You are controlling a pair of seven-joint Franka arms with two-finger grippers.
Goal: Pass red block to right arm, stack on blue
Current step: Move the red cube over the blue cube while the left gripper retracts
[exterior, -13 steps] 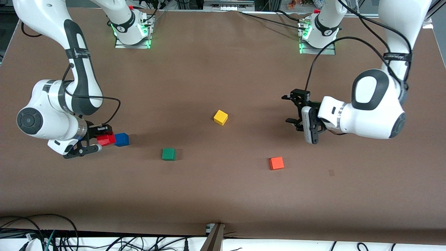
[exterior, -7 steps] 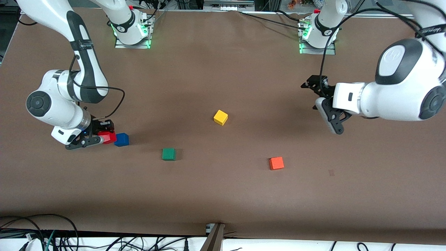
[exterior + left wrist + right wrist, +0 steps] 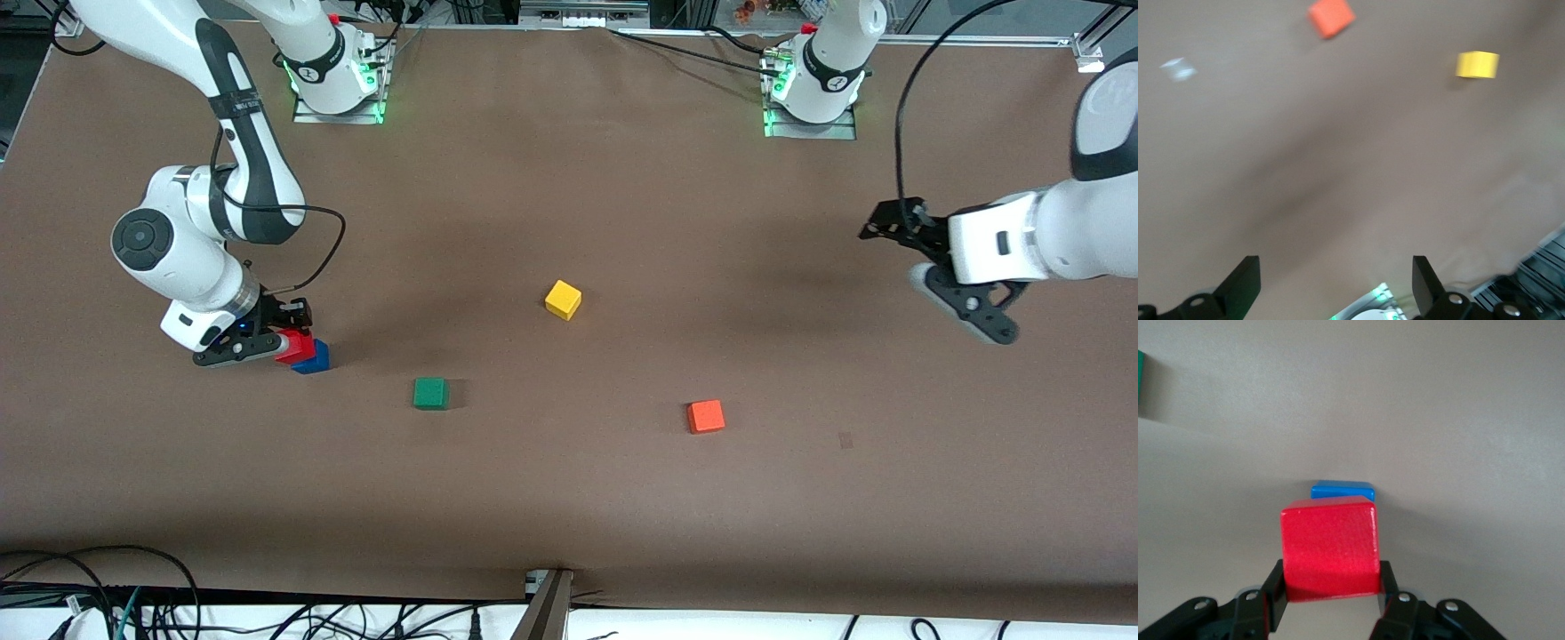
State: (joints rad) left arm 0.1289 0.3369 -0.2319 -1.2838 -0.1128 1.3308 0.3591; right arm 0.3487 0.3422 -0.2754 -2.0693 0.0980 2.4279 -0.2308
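Front view has the right gripper (image 3: 283, 341) down at middle left of the frame, toward the right arm's end of the table, fingers clamped on the red block (image 3: 296, 346). That block sits partly over the blue block (image 3: 313, 357), overlapping its upper edge; can't tell from here if the two actually touch. Right wrist view backs it up: red block (image 3: 1330, 550) pinched between the two black fingers (image 3: 1271, 595), blue block (image 3: 1342, 489) peeking out just past its top edge.

Left gripper (image 3: 935, 264) is way off at the right edge of the frame, up in the air over bare table, fingers spread apart with nothing in them.

Other stuff on the table: yellow block (image 3: 563, 300) around the center, green block (image 3: 430, 393) lower and toward the right arm's end, orange block (image 3: 706, 416) lower toward the left arm's end.
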